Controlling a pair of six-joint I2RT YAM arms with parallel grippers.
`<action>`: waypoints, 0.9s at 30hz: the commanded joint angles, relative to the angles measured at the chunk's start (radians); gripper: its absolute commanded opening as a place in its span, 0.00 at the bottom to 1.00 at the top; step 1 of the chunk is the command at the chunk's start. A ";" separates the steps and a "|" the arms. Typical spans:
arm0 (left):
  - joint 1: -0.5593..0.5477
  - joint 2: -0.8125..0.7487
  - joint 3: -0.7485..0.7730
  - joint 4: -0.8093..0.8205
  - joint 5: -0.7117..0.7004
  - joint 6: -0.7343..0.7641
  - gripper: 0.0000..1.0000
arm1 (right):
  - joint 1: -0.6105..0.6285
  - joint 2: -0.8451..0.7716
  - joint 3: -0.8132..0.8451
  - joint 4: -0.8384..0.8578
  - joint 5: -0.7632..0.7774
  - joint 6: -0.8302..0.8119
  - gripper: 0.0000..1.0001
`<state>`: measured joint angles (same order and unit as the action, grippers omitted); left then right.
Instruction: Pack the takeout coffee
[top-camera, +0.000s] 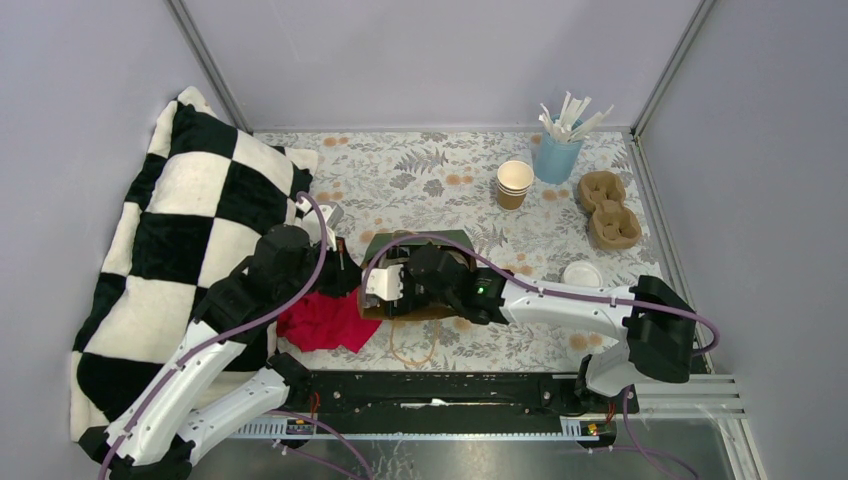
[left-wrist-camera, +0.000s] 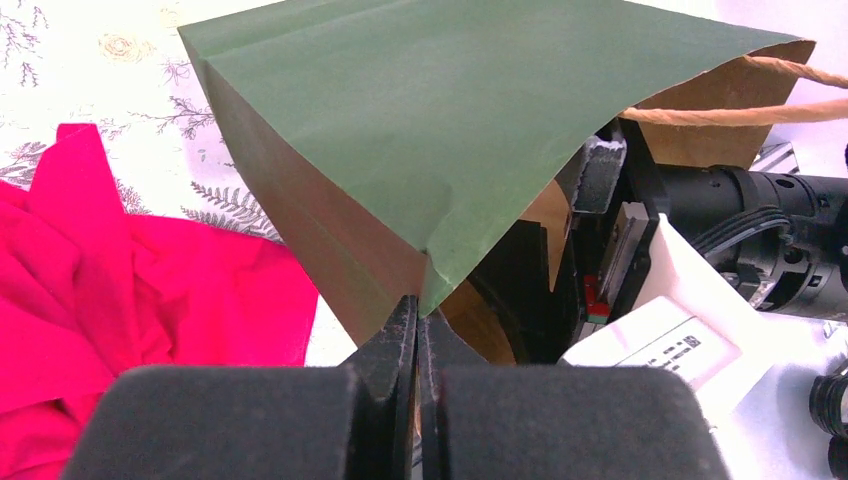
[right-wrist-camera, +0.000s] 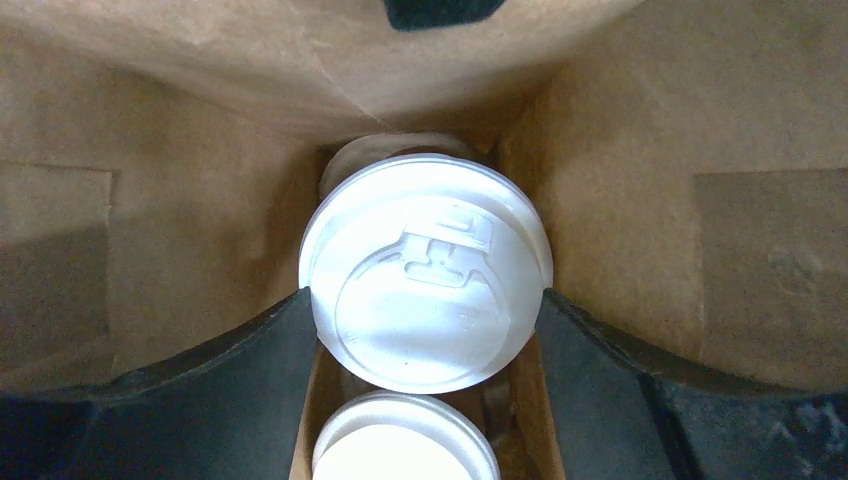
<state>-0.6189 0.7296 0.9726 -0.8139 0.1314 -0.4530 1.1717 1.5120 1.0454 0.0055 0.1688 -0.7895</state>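
The green bag (top-camera: 420, 252) sits open on the table (top-camera: 440, 170). At the bag's left rim the left hand (left-wrist-camera: 417, 315) is clenched on a fold of the green paper. The right hand (right-wrist-camera: 425, 300) is sunk inside the bag, and its dark fingers (right-wrist-camera: 250, 380) press on opposite sides of a coffee cup (right-wrist-camera: 425, 270), grasping it at the white lid. A second coffee cup (right-wrist-camera: 405, 445) is also in the bag, just beside the first, with only its lid showing. A red cloth (top-camera: 322, 322) lies just left of the bag. A stack of open cups (top-camera: 514, 183) stands well beyond the bag, to its right.
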 joint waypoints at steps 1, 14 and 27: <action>-0.002 -0.010 -0.005 0.015 -0.006 0.001 0.00 | -0.019 0.021 -0.004 0.100 -0.024 -0.006 0.52; -0.002 0.009 0.014 0.019 -0.006 0.002 0.00 | -0.080 0.076 -0.048 0.196 -0.079 0.003 0.52; -0.002 0.025 0.033 0.035 -0.015 -0.002 0.00 | -0.082 0.139 -0.032 0.198 0.019 0.022 0.53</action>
<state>-0.6186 0.7433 0.9714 -0.8124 0.1177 -0.4522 1.0992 1.6199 0.9936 0.1658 0.1287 -0.7925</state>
